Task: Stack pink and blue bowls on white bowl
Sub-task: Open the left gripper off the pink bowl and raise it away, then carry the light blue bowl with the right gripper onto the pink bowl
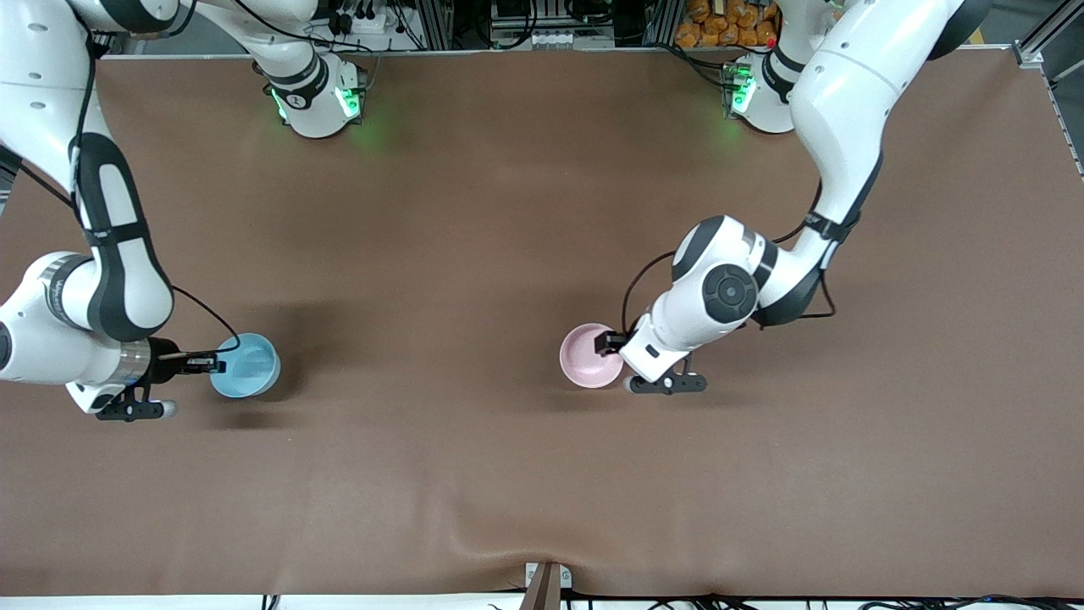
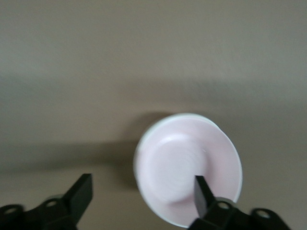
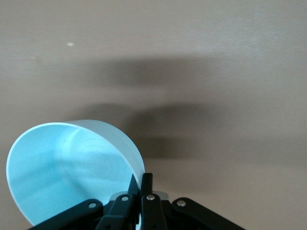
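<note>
From the front, the right gripper [image 1: 207, 364] is pinching the rim of the glossy sky-blue round bowl [image 1: 246, 365] at the right arm's end of the brown table [image 1: 542, 474], while the left gripper [image 1: 611, 343] is reaching over the glossy pale pink round bowl [image 1: 590, 356] mid-table; no white bowl is showing, so no stacking is done yet. The left wrist view is showing spread fingers [image 2: 204, 195], one above the pink bowl [image 2: 188, 167], gripping nothing. The right wrist view is showing fingers [image 3: 146, 184] closed on the tilted blue bowl's [image 3: 72, 172] wall.

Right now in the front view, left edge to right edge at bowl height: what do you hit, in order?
right gripper shut on the blue bowl's rim → blue bowl → bare brown table → pink bowl → left gripper, open at the pink bowl's rim. No white bowl in view.
</note>
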Controlling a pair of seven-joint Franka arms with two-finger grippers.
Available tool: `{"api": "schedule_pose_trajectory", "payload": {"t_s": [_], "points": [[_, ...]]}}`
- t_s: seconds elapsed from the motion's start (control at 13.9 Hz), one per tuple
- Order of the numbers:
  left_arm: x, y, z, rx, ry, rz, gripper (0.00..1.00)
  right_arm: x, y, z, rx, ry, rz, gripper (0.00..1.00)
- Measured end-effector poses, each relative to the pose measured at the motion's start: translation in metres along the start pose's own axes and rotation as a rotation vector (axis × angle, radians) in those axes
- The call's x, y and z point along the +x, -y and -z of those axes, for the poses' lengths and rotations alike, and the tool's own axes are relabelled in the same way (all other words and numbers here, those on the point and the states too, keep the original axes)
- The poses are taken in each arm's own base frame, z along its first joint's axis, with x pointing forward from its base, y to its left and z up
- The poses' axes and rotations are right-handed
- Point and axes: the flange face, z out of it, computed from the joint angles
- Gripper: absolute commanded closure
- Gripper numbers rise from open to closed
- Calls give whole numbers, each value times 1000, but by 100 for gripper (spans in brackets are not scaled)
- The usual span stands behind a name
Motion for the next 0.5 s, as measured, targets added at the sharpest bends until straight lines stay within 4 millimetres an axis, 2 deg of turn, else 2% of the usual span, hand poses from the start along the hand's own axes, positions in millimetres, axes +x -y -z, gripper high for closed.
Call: {"api": "schedule_pose_trajectory", "payload": {"t_s": [0.14, 0.36, 0.5], "points": [[13, 17, 51, 50, -66, 0, 0, -1, 37, 12, -2, 8, -49, 100], [35, 75, 145, 80, -161, 65, 0, -3, 104, 28, 39, 9, -129, 100], [36, 106, 205, 102, -210, 71, 0, -4, 152, 41, 73, 15, -184, 100]]}}
